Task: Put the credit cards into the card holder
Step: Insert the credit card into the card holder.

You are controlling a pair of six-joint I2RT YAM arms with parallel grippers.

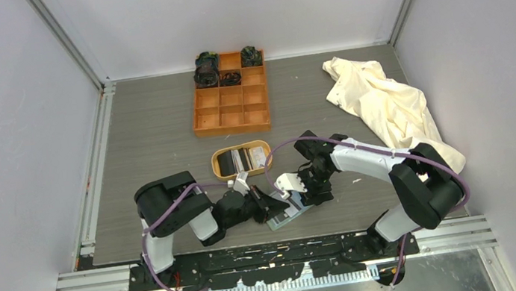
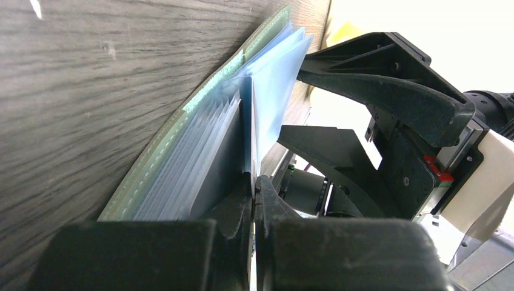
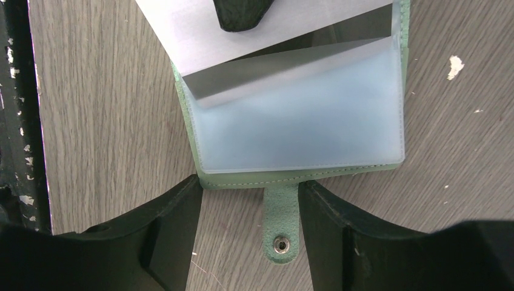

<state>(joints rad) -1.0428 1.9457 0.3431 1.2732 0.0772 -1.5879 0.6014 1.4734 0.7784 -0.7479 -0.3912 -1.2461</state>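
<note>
Over card holder point(image 3: 242, 180) | left hand point(image 2: 254, 182) pinching sleeve page, partly hidden | right hand point(image 3: 249, 197) wide

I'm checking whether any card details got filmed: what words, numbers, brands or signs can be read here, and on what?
No text is readable in any view.
Pale grey sleeve page, pinched by the left fingers: visible face blank.
Sage-green soft folding card holder: no label or brand shows.
Cards in the oval tan wooden tray: too small to read.
Orange nine-compartment wooden box: no markings visible.
</note>
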